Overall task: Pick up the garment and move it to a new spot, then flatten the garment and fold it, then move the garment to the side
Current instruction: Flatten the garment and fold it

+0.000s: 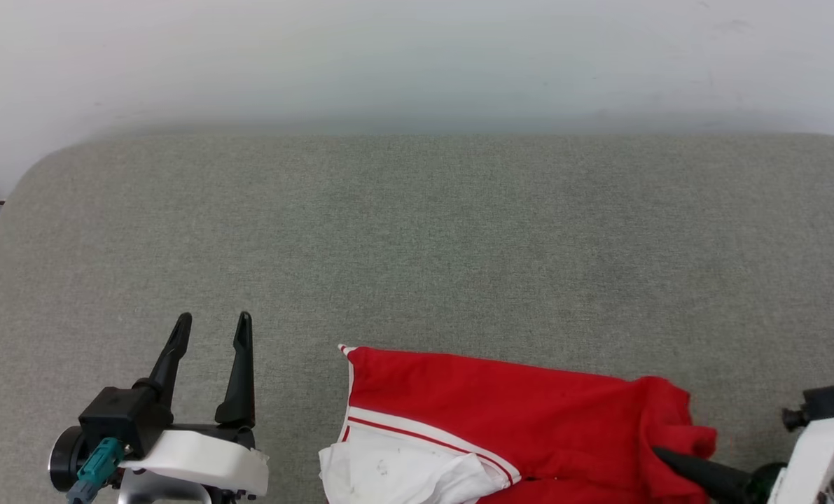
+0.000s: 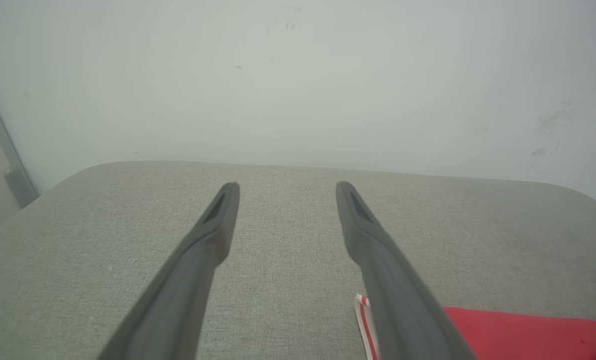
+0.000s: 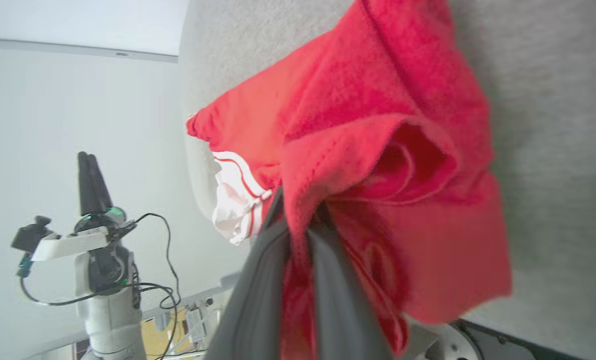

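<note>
- The garment (image 1: 515, 413) is cloth. Up close in your right wrist view the red body looks soft, slightly fuzzy and matt. The white sleeve panel looks thinner, smoother and crumpled.
- The padded surface (image 1: 459, 231) under it has a grey woven cover, coarse and matt, with the weave plainly showing.
- The left gripper (image 1: 213, 318) has dark, smooth, matt fingers; you cannot tell plastic from rubber.
- The right gripper (image 3: 300, 215) has the same dark, smooth finish, with a faint sheen along the edges.
- The white wrist shell (image 1: 199, 458) on your near left is smooth, hard plastic, slightly glossy. The teal connector (image 1: 98, 462) beside it looks like plastic too.
- The far wall (image 1: 417, 56) is smooth, matt and lightly scuffed.
</note>
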Tool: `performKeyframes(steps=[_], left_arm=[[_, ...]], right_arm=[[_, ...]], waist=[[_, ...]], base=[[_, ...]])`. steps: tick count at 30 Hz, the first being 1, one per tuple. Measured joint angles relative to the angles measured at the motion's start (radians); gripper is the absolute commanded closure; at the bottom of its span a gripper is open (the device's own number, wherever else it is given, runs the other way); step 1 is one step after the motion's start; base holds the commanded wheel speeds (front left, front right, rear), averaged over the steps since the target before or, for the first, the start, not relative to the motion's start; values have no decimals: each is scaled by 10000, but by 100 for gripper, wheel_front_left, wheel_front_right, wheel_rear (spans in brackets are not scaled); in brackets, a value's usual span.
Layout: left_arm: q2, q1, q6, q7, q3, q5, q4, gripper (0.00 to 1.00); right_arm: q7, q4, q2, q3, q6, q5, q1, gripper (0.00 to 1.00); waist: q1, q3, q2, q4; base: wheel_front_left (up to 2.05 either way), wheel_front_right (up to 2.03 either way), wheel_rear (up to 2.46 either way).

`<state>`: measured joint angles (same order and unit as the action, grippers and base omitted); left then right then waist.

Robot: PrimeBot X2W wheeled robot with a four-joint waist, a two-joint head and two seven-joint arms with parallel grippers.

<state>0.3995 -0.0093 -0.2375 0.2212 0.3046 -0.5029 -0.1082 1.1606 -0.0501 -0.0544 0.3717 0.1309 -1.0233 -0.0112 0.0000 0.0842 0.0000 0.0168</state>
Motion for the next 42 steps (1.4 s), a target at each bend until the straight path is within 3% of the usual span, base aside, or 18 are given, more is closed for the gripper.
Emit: performKeyframes(steps=[6,13,19,25,26,27,28,33,38,42], left_arm=[[-35,-226,82,-71,146,4,-4,0],[-205,-571,136,-61,251,12,105,0],[-368,-909,236,59,336,12,205,0],[-585,-1192,353,198,360,12,449,0],[-608,-1227,370,215,360,13,493,0],[-623,-1239,414,245,360,15,550,0],[-640,-1240,441,255,364,19,606,0],[-665,-1318,499,295,314,71,803,0],[-600,-1340,523,318,295,92,884,0],[-543,-1320,514,309,313,125,882,0]], right_arm=[[-428,-533,25,-1919,0,-2997,217,100],[-1753,-523,25,-4504,0,-4408,756,100],[-2824,-755,33,-6140,0,-4554,1280,100],[-3862,-1459,35,-6821,0,-3923,1753,100],[-4011,-1547,33,-6882,0,-3871,1770,67],[-4153,-1634,33,-6939,0,-3898,1775,11],[-4318,-1676,33,-6999,-2,-3910,1782,0],[-4895,-1465,36,-7148,-2,-3896,1900,0],[-5478,-441,-46,-7160,0,-3674,1913,0],[-6809,253,-453,-6987,0,-2431,1950,0]], waist=[[0,147,0,217],[1,511,0,617],[1,968,0,966],[1,1529,0,1228],[1,1600,0,1257],[1,1658,0,1283],[1,1699,0,1301],[1,1662,0,1202],[1,1446,0,998],[1,1247,0,803]], base=[[0,0,0],[0,0,0],[0,0,0],[0,0,0],[0,0,0],[0,0,0],[0,0,0],[0,0,0],[0,0,0],[0,0,0]])
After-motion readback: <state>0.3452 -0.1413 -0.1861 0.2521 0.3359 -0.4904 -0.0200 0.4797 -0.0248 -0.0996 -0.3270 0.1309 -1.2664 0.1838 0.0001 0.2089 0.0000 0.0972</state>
